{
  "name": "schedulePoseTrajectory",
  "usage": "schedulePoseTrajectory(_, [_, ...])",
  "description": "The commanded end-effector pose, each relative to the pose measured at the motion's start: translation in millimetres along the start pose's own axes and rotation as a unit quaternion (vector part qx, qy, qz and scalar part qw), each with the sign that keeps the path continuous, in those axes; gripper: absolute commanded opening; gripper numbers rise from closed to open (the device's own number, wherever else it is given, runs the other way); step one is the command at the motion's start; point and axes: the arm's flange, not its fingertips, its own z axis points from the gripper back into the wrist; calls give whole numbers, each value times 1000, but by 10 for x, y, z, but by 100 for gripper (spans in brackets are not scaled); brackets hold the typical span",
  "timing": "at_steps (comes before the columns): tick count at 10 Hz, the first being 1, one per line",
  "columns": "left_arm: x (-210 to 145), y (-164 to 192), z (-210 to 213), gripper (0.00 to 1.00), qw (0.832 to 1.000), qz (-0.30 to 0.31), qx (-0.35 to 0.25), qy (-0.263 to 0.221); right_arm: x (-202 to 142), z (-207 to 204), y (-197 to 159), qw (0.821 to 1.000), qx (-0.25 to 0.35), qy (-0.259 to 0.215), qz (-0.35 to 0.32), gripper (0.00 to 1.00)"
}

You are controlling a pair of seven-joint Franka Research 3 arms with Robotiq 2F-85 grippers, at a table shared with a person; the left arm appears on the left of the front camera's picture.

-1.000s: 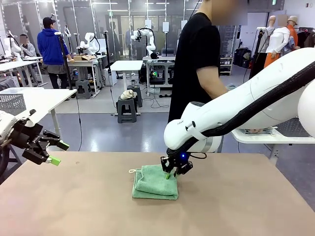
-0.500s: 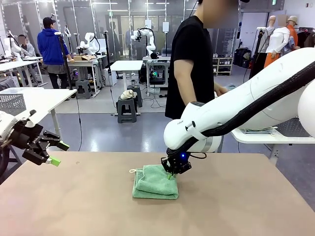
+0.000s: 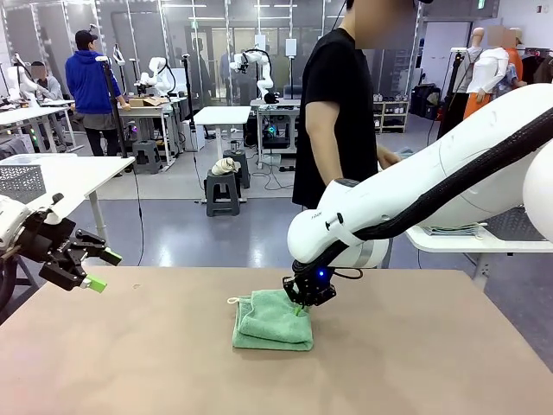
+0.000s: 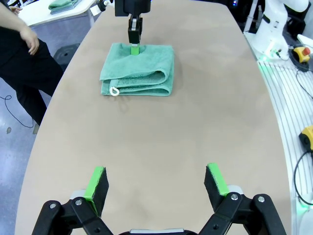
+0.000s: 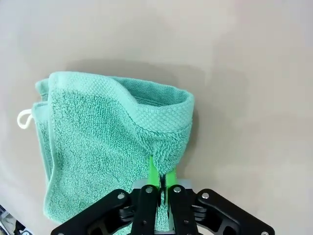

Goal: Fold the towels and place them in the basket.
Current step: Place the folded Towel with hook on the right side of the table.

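Right wrist view: right claw [image 5: 161, 172] pinching folded mint-green terry towel [image 5: 93, 142] at its edge.
Left claw [image 4: 156, 182] spread wide, well apart from towel on tan bench [image 4: 205, 122].

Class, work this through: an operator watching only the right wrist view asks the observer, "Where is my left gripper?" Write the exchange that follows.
Observer: The left gripper hovers open over the table's left end, apart from the green towel.
Operator: Is anybody close by?
Observer: A person in a black T-shirt stands at the far side.
Operator: Any basket in sight?
Observer: A pale grey perforated basket sits on a white side table at the left.
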Motion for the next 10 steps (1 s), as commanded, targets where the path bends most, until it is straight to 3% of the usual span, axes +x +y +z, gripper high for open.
schedulePoseTrajectory(1, [2, 0, 4, 100, 1000, 0, 0, -1, 74, 179, -388, 999, 5, 20, 34, 5])
schedulePoseTrajectory(3, [2, 0, 4, 100, 1000, 0, 0, -1, 133, 637, -1104, 999, 4, 5, 43, 5])
schedulePoseTrajectory(6, [2, 0, 4, 100, 1000, 0, 0, -1, 310, 1225, -2182, 999, -33, -12, -5, 5])
schedulePoseTrajectory(8, [2, 0, 4, 100, 1000, 0, 0, -1, 537, 1392, -2828, 999, -52, 6, -14, 5])
schedulePoseTrajectory(10, [2, 0, 4, 100, 1000, 0, 0, -1, 706, 1380, -3171, 998, -63, 13, -14, 5])
